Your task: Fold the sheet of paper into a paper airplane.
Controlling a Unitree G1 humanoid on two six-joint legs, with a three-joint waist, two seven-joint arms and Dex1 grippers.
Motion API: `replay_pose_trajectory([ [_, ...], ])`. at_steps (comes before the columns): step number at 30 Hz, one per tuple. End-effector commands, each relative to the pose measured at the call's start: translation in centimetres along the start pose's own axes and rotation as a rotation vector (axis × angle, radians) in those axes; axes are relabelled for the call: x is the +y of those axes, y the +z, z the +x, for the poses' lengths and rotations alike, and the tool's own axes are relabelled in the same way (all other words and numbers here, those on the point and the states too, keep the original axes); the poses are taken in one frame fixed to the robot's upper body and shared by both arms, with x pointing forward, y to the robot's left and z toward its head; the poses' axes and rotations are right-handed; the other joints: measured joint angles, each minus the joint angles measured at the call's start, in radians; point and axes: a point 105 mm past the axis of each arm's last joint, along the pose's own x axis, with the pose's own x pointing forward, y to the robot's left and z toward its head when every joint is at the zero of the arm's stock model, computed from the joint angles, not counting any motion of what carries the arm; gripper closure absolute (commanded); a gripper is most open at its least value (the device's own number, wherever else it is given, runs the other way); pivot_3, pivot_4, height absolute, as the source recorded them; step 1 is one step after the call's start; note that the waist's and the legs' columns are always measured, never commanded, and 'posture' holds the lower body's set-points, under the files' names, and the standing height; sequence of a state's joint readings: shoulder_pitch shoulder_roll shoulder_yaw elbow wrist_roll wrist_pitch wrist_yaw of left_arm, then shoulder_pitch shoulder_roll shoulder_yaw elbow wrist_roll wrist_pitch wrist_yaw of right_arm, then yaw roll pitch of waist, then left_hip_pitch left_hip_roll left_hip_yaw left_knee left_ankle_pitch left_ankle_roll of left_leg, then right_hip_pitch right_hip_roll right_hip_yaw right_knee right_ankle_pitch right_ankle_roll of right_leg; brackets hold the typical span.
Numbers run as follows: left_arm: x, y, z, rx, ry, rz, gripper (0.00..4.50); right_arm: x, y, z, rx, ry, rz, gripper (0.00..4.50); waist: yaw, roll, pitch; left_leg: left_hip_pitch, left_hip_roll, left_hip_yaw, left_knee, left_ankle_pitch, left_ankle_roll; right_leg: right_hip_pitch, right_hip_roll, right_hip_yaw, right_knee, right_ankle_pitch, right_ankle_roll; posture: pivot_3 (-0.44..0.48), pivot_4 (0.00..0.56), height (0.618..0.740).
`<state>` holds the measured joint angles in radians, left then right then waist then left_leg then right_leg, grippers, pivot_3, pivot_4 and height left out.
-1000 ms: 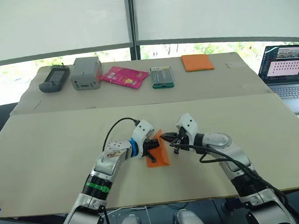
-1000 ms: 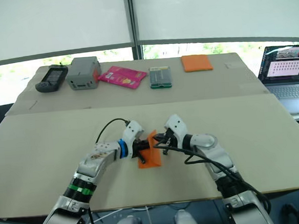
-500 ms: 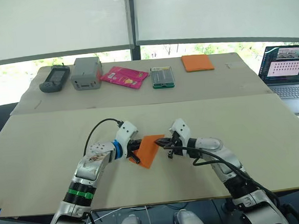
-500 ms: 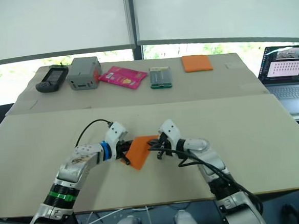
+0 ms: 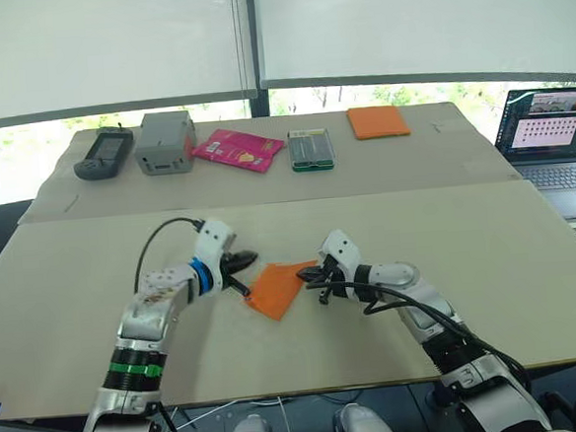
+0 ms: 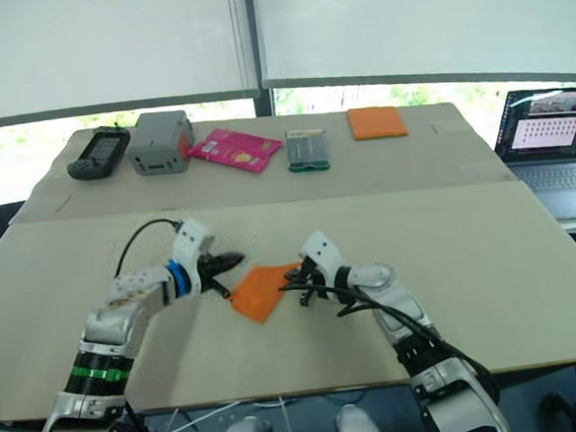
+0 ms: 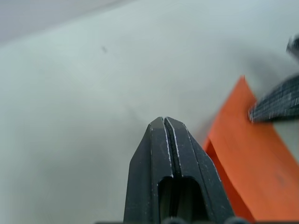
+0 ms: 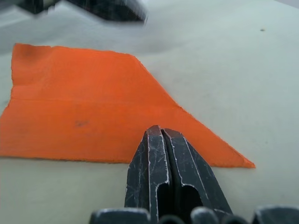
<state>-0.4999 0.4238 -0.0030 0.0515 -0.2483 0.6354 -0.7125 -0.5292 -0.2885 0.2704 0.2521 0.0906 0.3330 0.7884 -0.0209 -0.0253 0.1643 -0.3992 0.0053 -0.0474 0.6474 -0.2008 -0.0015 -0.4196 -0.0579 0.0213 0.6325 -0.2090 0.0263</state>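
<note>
While your head cameras give you the whole table, the wrist views give you the detail: the right wrist view shows the sheet of paper lying flat as a pointed wedge with one crease line across it, and the right gripper clenched empty, its tips over the paper's long edge near the point. From the left wrist view you can see the left gripper also clenched on nothing, just beside the paper's corner but off it, over bare tabletop.

You have one sheet, resting on the near board about midway between its left and right edges, well back from the front edge. Open surface lies on every side of it, widest towards the left and right edges.

Along the far edge you can count five things in a row: a dark handheld device, a grey box, a pink packet, a flat green-edged case and a thick orange pad. One laptop sits off the right edge.
</note>
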Motion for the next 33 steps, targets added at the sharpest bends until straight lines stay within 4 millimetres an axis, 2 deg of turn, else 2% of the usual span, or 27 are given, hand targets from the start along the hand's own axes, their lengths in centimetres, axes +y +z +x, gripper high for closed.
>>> replay_pose_trajectory([
  [1, -0.6, 2.4, 0.1, -0.095, -0.048, 0.003, 4.50, 0.5, -1.8, 0.1, 0.080, 0.013, -0.019, 4.45, 0.000, 0.000, 0.000, 0.000, 0.000, 0.000, 0.000, 0.000, 0.000, 0.000, 0.000, 0.000, 0.000, 0.000, 0.000, 0.000, 0.150, 0.740],
  [3, -1.0, 3.2, 0.2, -0.122, -0.073, 0.003, 4.50, 0.7, -1.9, 0.2, 0.092, 0.018, -0.036, 4.45, 0.000, 0.000, 0.000, 0.000, 0.000, 0.000, 0.000, 0.000, 0.000, 0.000, 0.000, 0.000, 0.000, 0.000, 0.000, 0.000, 0.150, 0.740],
  [5, -2.4, 3.9, 0.4, -0.143, -0.153, -0.003, 4.50, 0.9, -2.1, 0.2, 0.104, 0.022, -0.053, 4.45, 0.000, 0.000, 0.000, 0.000, 0.000, 0.000, 0.000, 0.000, 0.000, 0.000, 0.000, 0.000, 0.000, 0.000, 0.000, 0.000, 0.150, 0.740],
  [8, -4.4, 3.6, 0.5, -0.123, -0.247, 0.022, 4.50, 1.0, -2.2, 0.1, 0.109, 0.021, -0.056, 4.45, 0.000, 0.000, 0.000, 0.000, 0.000, 0.000, 0.000, 0.000, 0.000, 0.000, 0.000, 0.000, 0.000, 0.000, 0.000, 0.000, 0.150, 0.740],
  [10, -5.1, 2.1, 0.8, -0.051, -0.265, 0.053, 4.50, 1.0, -2.3, -0.1, 0.113, 0.015, -0.053, 4.45, 0.000, 0.000, 0.000, 0.000, 0.000, 0.000, 0.000, 0.000, 0.000, 0.000, 0.000, 0.000, 0.000, 0.000, 0.000, 0.000, 0.150, 0.740],
  [13, -4.8, -0.3, 1.1, 0.054, -0.238, 0.075, 4.50, 0.7, -2.4, -0.5, 0.115, -0.001, -0.052, 4.45, -0.001, 0.000, 0.000, 0.001, 0.000, 0.001, 0.000, 0.000, 0.000, 0.000, 0.000, 0.001, 0.000, 0.000, 0.000, 0.000, 0.150, 0.740],
  [19, -5.0, -3.4, 0.9, 0.164, -0.249, 0.104, 4.50, 0.4, -1.5, -0.9, 0.075, -0.024, -0.033, 4.45, 0.001, 0.000, 0.000, 0.000, 0.000, 0.001, -0.001, 0.000, 0.000, 0.000, 0.000, 0.001, 0.000, -0.002, 0.002, 0.000, 0.150, 0.740],
  [20, -5.4, -3.6, 0.9, 0.157, -0.268, 0.067, 4.50, 0.6, -1.2, -0.9, 0.056, -0.010, -0.031, 4.45, 0.003, 0.000, 0.000, 0.000, 0.000, 0.001, -0.001, 0.000, 0.000, 0.000, 0.000, 0.001, 0.000, -0.001, 0.002, 0.000, 0.150, 0.740],
  [23, -5.6, -5.8, 0.3, 0.212, -0.277, 0.022, 4.50, 3.0, -0.5, -1.0, -0.003, 0.101, -0.006, 4.45, 0.006, 0.001, -0.001, 0.000, 0.000, 0.001, -0.001, 0.000, 0.000, 0.000, 0.000, 0.001, -0.001, -0.001, 0.002, 0.000, 0.150, 0.740],
  [27, -5.4, -6.3, 0.1, 0.222, -0.265, 0.022, 4.50, 4.6, -1.3, -1.1, 0.018, 0.156, 0.014, 4.45, 0.003, 0.001, -0.001, 0.001, 0.000, 0.001, -0.001, 0.000, 0.000, 0.000, 0.000, 0.001, -0.001, -0.003, 0.004, 0.000, 0.150, 0.740],
  [30, -5.4, -6.2, 0.1, 0.216, -0.267, 0.032, 4.50, 3.4, -2.1, -1.0, 0.059, 0.092, -0.008, 4.45, 0.003, 0.001, -0.001, 0.002, 0.000, 0.002, -0.001, 0.000, 0.000, 0.001, 0.000, 0.002, 0.000, -0.003, 0.005, 0.000, 0.150, 0.740],
  [33, -5.5, -6.0, 0.1, 0.209, -0.269, 0.035, 4.50, 1.1, -1.8, -1.2, 0.059, -0.001, -0.009, 4.45, 0.003, 0.001, -0.001, 0.004, 0.001, 0.002, -0.001, 0.000, 0.000, 0.002, 0.000, 0.002, 0.000, -0.003, 0.005, 0.000, 0.150, 0.740],
])
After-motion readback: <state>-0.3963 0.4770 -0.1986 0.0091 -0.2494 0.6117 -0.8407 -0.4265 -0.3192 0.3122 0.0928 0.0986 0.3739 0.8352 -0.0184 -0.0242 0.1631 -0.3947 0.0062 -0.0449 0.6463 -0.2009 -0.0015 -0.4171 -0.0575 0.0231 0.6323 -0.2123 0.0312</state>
